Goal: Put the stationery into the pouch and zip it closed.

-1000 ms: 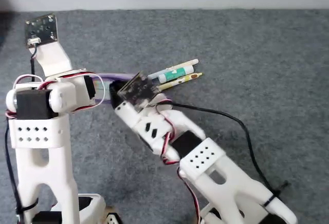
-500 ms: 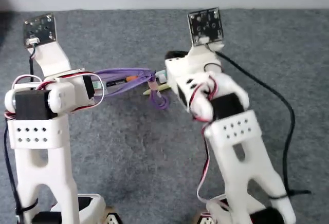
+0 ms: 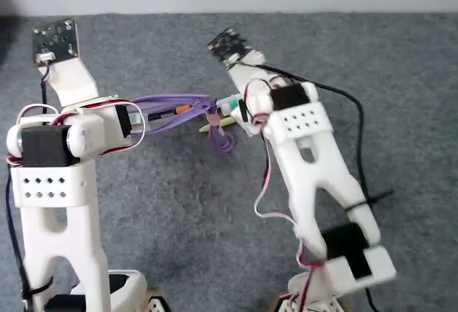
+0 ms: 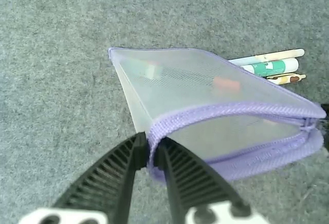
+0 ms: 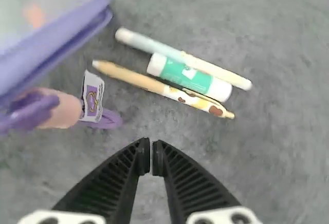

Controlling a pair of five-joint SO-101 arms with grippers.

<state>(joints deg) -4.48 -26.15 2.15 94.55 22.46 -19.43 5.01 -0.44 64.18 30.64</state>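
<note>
Left gripper [image 4: 150, 149] clamps the pouch [image 4: 205, 95] rim; the right gripper [image 5: 151, 154], closed empty, may scatter the bunched pens [image 5: 154, 84] grabbing one.

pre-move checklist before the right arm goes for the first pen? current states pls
1. Left claw grip on pouch: ok, shut on its purple edge.
2. Right claw empty: ok, holds nothing.
3. Right claw open for a grasp: not ok, it is shut.
4. Stationery reachable: ok, pale pen, glue stick and yellow pen lie side by side on the carpet beside the pouch, uncovered.
5. Pouch mouth open: cannot tell.
6. Zip pull free: ok, nothing holds or covers it.
</note>
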